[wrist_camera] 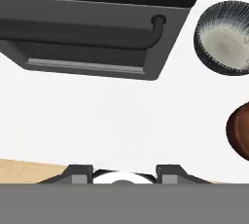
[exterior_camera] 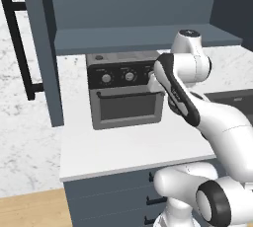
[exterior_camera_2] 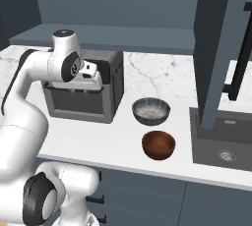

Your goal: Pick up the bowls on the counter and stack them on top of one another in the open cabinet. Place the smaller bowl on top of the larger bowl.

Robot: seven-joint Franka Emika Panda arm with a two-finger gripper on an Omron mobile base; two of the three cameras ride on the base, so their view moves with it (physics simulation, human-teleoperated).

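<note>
Gripper (wrist_camera: 124,173) part open, empty, above counter (wrist_camera: 97,121); smaller bowl (wrist_camera: 240,131), larger bowl (wrist_camera: 224,39) apart.

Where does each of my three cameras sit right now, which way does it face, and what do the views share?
Left base view: behind the arm's left, facing the toaster oven and open cabinet; arm at right.
Right base view: behind the arm's right, facing the larger bowl, smaller bowl and sink; arm at left.
Hand view: on the hand, looking down at the counter; gripper tips at the bottom.
Shared: all show the oven; right and hand views share both bowls.
</note>
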